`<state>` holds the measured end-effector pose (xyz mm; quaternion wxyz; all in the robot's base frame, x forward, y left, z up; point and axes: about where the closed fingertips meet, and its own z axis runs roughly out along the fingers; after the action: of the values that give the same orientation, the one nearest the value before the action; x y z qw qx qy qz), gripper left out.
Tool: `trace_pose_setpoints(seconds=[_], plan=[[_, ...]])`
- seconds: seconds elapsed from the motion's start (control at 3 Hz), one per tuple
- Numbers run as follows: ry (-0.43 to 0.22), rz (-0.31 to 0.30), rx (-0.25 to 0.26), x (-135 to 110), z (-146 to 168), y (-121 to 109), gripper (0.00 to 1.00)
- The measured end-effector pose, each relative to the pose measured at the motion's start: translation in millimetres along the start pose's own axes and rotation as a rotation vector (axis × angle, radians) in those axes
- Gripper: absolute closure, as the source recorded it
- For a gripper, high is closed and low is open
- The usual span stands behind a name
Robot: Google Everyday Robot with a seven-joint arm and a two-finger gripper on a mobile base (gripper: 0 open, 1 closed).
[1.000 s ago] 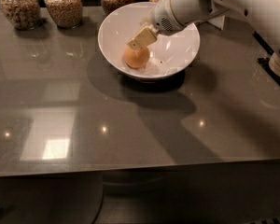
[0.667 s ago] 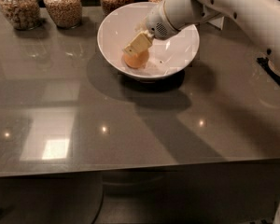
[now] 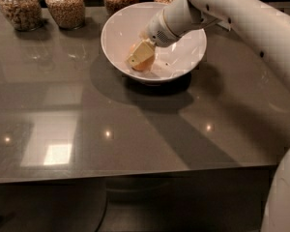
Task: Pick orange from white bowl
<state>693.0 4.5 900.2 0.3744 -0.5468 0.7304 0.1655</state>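
Two things have changed over the last second, both inside the bowl (image 3: pixel 180 57). The claw (image 3: pixel 141 56) was higher up, nearer the bowl's back rim and clear of the fruit. It has since come down and forward to the fruit, and the arm (image 3: pixel 222 8) now reaches in over the back rim at a steeper slant. The orange (image 3: pixel 148 65) seems not to have shifted. It lies on the floor of the bowl, a little to the left of the bowl's middle as seen from the camera, and not lifted. A second ago most of it showed. Now the claw's pale pad covers most of it, and only slivers of orange skin peek out below and behind the pad. I cannot tell whether the claw stands apart around the fruit or has already clamped on it, because the near side hides the rest. For the task, this reads as the reach being finished or nearly so and the grasp being at hand or just under way. The lift out of the bowl is yet to come. The bowl itself has stayed put on the desk (image 3: pixel 135 144), in front of the row of jars (image 3: pixel 64 5) behind the bowl. Since the fruit is round and the bowl is glossy, it could roll aside if the squeeze lands off-centre.
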Motion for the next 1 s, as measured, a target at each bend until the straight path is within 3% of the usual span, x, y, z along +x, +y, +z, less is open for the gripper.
trace_pose_setpoints(seconds=[1.0], plan=[[0.095,-0.057,0.020,27,27,-17,0.32]])
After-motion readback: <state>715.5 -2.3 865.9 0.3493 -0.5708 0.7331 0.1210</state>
